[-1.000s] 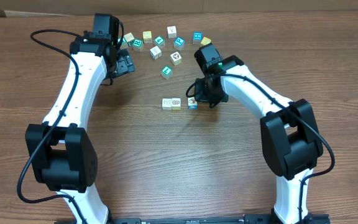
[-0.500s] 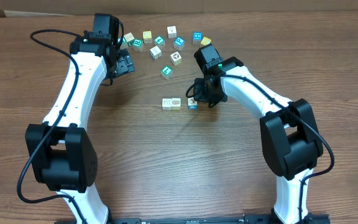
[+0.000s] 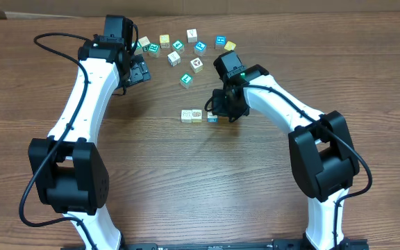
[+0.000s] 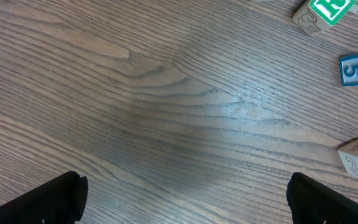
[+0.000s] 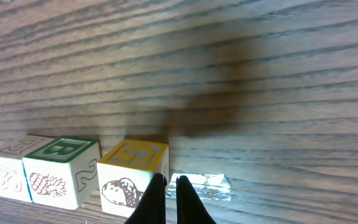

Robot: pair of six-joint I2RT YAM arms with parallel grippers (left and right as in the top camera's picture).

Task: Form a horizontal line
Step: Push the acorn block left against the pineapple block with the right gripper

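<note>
Clenched right gripper (image 5: 166, 196) beside the row (image 3: 196, 115), end cube (image 3: 213, 118) half-hidden; left gripper (image 4: 185, 200) released.

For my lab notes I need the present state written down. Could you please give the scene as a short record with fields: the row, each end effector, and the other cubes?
row of cubes: three cubes in a near-straight line on the table; two adjacent, the end cube slightly apart
right end effector: shut, holding nothing, tips low beside the end cube; contact cannot be told
left end effector: open, empty, over bare wood
loose cubes: scattered in an arc at the far side
</note>
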